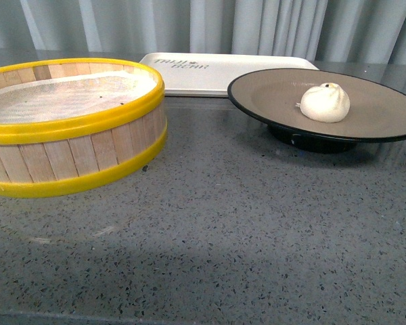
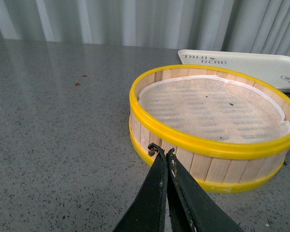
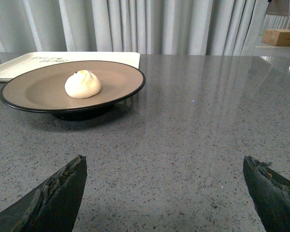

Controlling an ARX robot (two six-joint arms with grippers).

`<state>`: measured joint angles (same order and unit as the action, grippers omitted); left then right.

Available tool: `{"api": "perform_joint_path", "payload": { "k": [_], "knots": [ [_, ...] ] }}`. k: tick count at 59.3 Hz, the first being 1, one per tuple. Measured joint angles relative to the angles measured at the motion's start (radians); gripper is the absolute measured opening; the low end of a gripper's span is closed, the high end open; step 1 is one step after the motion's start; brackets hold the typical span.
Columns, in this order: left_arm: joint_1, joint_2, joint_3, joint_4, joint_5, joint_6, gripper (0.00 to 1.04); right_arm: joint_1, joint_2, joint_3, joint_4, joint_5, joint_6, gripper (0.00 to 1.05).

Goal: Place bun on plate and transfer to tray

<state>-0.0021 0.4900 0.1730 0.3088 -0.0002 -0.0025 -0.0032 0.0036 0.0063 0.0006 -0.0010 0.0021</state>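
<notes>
Resting on plate (image 1: 271, 95), bun (image 1: 325, 103) (tray (image 1: 216, 78) behind)

Bun (image 3: 82, 84) on plate (image 3: 34, 91), tray (image 3: 9, 67) just behind, perhaps in contact

A bun (image 1: 325, 103) on plate (image 1: 271, 98), plate right of steamer basket (image 1: 74, 152), tray (image 1: 223, 74) behind both, all on table (image 1: 223, 237)

Probably a lab (curtains (image 1: 189, 27), countertop (image 1: 223, 237))
</notes>
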Motion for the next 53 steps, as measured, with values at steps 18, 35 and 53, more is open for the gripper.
{"api": "perform_joint_path", "payload": {
  "k": [18, 35, 53],
  "knots": [
    [0.0, -0.1, -0.075, -0.017, 0.0, 0.0, 0.04, 0.0, 0.0, 0.0, 0.0, 0.0, 0.0, 0.96],
    [0.0, -0.186, -0.116, -0.063, 0.0, 0.0, 0.04, 0.0, 0.0, 0.0, 0.0, 0.0, 0.0, 0.96],
    [0.0, -0.287, -0.147, -0.102, 0.0, 0.0, 0.04, 0.0, 0.0, 0.0, 0.0, 0.0, 0.0, 0.96]
  ]
}}
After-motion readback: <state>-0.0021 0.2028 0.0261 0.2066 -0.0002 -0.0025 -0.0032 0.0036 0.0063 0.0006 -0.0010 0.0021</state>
